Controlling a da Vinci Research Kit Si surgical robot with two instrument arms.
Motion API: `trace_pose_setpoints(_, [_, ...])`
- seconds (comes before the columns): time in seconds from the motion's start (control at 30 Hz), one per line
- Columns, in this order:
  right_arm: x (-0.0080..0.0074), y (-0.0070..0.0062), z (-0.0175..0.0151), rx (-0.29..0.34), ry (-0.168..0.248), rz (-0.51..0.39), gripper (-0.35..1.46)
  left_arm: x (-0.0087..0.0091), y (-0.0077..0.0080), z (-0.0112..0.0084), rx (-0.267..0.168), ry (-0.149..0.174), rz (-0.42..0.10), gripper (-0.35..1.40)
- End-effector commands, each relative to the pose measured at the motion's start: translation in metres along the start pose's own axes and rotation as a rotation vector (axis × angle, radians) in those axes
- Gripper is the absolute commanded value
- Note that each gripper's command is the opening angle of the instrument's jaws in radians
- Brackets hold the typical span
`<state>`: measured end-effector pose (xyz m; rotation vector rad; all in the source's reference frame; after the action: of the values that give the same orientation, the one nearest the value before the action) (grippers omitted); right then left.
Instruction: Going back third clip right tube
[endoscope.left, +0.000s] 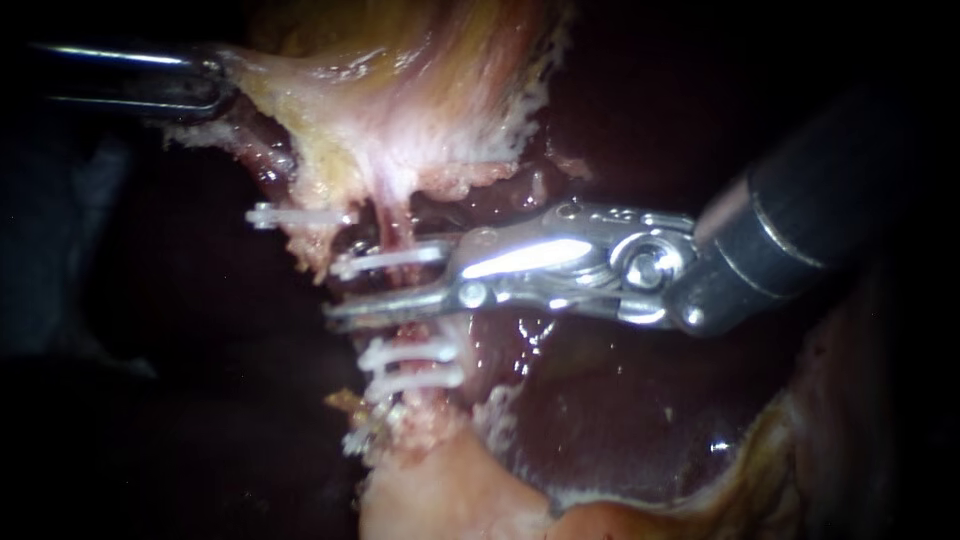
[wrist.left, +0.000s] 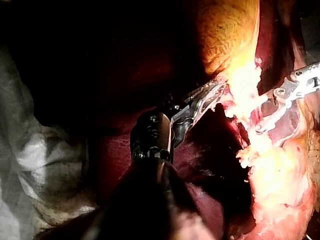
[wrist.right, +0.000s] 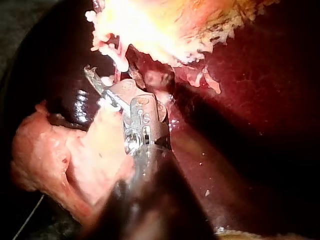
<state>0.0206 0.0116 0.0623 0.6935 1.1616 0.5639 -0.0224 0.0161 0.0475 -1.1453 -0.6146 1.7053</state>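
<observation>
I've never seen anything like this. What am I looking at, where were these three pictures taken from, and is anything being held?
This is a surgical robot working on a pig's liver. Each of its two arms carries a thin shaft that ends in small jaws. The endoscope view comes from a camera close to the tissue. The other two come from cameras riding on each arm. The left tool grips the edge of the pale tissue. The right tool has its jaws open on either side of a thin tube and holds nothing. Several white clips sit across that tube.
</observation>
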Motion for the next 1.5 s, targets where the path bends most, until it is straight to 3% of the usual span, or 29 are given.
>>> trace_pose_setpoints(0.03, [-0.0001,0.0002,-0.0002,-0.009,0.003,-0.023,0.50,-0.0001,0.0000,0.0001,0.000,0.000,0.001,-0.35])
trace_pose_setpoints(0.3, [-0.0005,-0.0001,-0.0031,-0.021,0.003,-0.118,0.50,-0.0001,0.0000,0.0000,0.000,0.000,0.001,-0.35])
trace_pose_setpoints(0.67, [-0.0016,-0.0022,-0.0117,-0.013,-0.006,-0.332,0.50,-0.0001,0.0000,0.0000,0.000,0.000,0.001,-0.35])
trace_pose_setpoints(0.87, [-0.0025,-0.0027,-0.0156,-0.019,-0.008,-0.380,0.50,-0.0002,-0.0001,0.0001,0.000,0.000,0.002,-0.35])
trace_pose_setpoints(1.07, [-0.0030,-0.0028,-0.0170,-0.011,-0.010,-0.394,0.50,-0.0003,-0.0003,0.0004,0.001,0.001,0.003,-0.35])
trace_pose_setpoints(1.23, [-0.0030,-0.0029,-0.0170,-0.010,-0.010,-0.395,0.50,-0.0009,-0.0007,0.0017,0.010,0.007,0.007,-0.35])
trace_pose_setpoints(1.5, [-0.0030,-0.0028,-0.0171,-0.010,-0.010,-0.394,0.50,-0.0020,-0.0009,0.0058,-0.002,0.003,0.026,-0.35])
